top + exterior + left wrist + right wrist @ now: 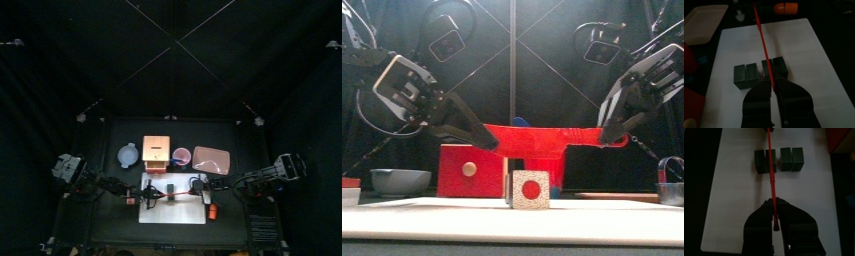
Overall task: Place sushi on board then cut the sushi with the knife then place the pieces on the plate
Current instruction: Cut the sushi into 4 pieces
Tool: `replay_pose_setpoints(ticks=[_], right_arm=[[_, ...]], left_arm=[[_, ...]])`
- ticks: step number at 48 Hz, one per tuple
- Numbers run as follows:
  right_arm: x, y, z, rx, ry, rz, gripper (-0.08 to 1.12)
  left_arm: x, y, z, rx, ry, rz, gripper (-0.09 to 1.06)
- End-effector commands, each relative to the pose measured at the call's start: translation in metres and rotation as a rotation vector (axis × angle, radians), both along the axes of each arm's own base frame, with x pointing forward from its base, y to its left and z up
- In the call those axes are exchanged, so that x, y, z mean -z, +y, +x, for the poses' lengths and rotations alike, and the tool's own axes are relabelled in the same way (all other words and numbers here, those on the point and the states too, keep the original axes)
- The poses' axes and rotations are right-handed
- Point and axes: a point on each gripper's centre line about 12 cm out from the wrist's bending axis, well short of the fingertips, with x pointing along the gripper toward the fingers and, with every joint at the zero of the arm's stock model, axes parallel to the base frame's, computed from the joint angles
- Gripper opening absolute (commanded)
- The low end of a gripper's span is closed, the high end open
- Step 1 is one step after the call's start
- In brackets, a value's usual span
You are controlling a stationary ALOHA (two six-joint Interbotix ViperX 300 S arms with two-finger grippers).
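My left hand (769, 86) and right hand (774, 203) each clamp an end of the red knife (543, 138); the sushi roll (529, 190) lies directly below, crossing the blade.

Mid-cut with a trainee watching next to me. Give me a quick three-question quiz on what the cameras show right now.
1. True or false: only one gripper holds the red knife.
2. Fill in: the pink tray holds ___ sushi pieces.
3. Where is the sushi roll? A) on the white cutting board B) on the pink tray C) lifted in a gripper

Key
1. False: the left gripper and the right gripper each clamp one end, with the knife level above the roll.
2. No.
3. A.
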Motion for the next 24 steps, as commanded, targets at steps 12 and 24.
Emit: replay_pose_setpoints(ticks=[12,24], right_arm=[[0.001,0.002,0.008,0.002,0.001,0.003,0.35],[0.006,0.002,0.009,0.004,0.018,0.004,0.35]], left_arm=[[-0.003,-0.003,0.009,-0.001,-0.018,0.000,0.38],[0.012,-0.004,0.009,-0.004,0.019,0.005,0.38]])
